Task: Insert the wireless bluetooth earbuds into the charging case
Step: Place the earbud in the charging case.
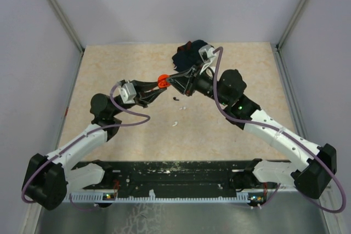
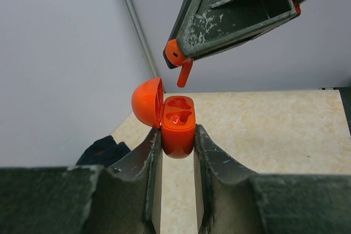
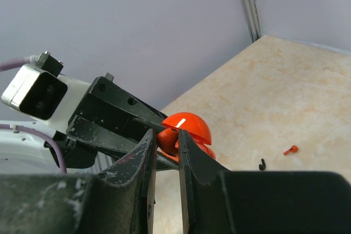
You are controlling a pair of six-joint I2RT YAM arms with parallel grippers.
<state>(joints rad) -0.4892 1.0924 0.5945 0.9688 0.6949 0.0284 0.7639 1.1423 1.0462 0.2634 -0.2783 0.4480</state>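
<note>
Your left gripper clamped on orange case, dead centre of left wrist view. Lid flipped open to left, two sockets showing. Your right gripper pinching orange earbud, jaws nearly together, stem pointing down, just above case with small gap. Top view: both meet mid-frame over table, dark cloth behind. Loose orange bit and black bit on table, lower right of right wrist view.
</note>
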